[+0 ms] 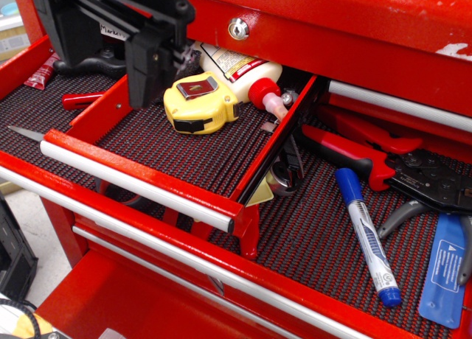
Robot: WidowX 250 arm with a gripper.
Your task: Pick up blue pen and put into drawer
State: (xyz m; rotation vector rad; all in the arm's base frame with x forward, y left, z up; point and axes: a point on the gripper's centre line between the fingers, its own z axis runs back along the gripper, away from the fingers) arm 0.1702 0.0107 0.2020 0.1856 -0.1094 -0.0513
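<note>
The blue pen point(366, 236), a white barrel with a blue cap and blue end plug, lies on the dark mesh of the full-width drawer at the right, cap pointing away. The narrow red drawer point(133, 183) with its silver tube handle stands pulled out at centre left. My black gripper point(151, 85) hangs over the back left corner of the narrow drawer, far left of the pen. It holds nothing, and its fingers stand wide open.
A yellow tape measure point(200, 102) and a glue bottle point(240, 70) lie at the back of the narrow drawer. Red-handled pliers point(383, 166) and a flat blue tool point(445, 269) flank the pen. A shiny socket point(280, 180) sits under the narrow drawer's right wall.
</note>
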